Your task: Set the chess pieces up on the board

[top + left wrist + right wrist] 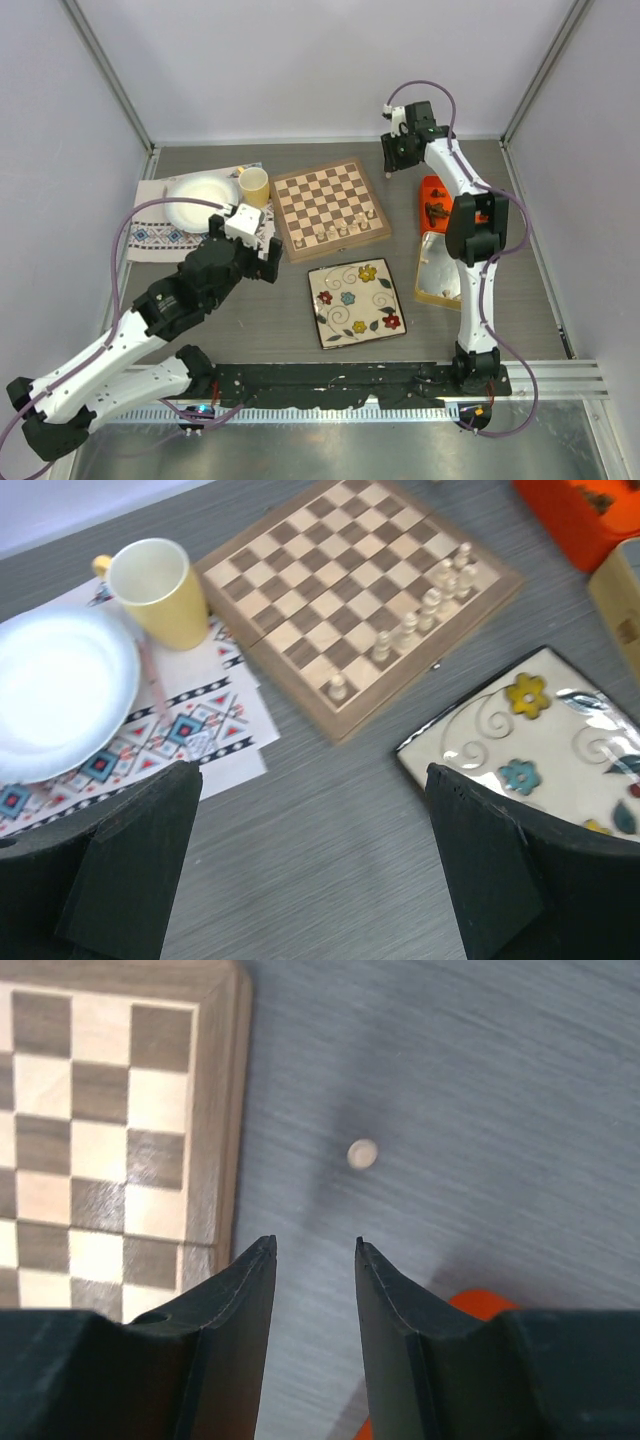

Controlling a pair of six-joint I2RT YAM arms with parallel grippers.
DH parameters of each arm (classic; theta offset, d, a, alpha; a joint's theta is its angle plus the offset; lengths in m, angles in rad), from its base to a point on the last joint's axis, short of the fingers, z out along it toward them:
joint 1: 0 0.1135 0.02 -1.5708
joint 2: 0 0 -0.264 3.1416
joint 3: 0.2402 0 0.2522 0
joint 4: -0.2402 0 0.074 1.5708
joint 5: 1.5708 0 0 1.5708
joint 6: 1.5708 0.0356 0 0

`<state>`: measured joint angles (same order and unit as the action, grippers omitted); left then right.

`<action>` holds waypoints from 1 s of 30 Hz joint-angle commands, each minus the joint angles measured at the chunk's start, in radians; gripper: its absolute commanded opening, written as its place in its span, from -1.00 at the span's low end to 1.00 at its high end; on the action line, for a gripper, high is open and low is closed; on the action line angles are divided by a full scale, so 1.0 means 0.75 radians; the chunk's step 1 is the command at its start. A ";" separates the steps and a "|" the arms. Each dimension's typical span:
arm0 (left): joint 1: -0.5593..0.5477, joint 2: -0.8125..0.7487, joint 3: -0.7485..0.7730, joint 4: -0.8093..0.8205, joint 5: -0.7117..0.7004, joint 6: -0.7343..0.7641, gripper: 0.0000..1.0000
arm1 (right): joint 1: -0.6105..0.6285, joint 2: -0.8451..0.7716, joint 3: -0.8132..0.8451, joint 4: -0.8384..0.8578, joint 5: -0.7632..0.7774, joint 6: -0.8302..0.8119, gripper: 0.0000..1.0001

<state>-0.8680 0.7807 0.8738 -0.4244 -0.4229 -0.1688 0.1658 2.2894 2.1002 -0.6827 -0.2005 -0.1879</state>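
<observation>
The board [330, 208] lies at the table's middle back, its checks also in the left wrist view [340, 590]. Several pale chess pieces [345, 230] stand in a row along its near-right edge [430, 600]. One small pale piece [363, 1154] rests on the grey table just off the board's corner [215, 1110]. My right gripper [313, 1243] hovers over the table beside that piece, open with nothing between its fingers; from above it is at the board's far right [392, 162]. My left gripper [310, 772] is wide open and empty, above bare table left of the board [268, 262].
A floral square plate [355, 302] lies in front of the board. A yellow cup [254, 186] and white plate [200, 203] sit on a patterned cloth [150, 235] at left. An orange box [435, 195] and a tan box [440, 270] stand at right.
</observation>
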 commanded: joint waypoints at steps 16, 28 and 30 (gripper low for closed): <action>0.012 -0.020 -0.200 -0.060 -0.207 0.217 0.99 | 0.045 0.320 0.409 0.008 0.151 0.032 -0.23; 0.012 -0.041 -0.218 -0.046 -0.203 0.219 0.99 | 0.055 0.365 0.427 0.016 0.204 0.026 -0.30; 0.012 -0.041 -0.218 -0.042 -0.203 0.219 0.99 | 0.055 0.371 0.437 0.014 0.198 0.028 -0.32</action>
<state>-0.8635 0.7601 0.7128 -0.5053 -0.5579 -0.0170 0.2031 2.5587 2.3669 -0.7044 -0.0673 -0.1772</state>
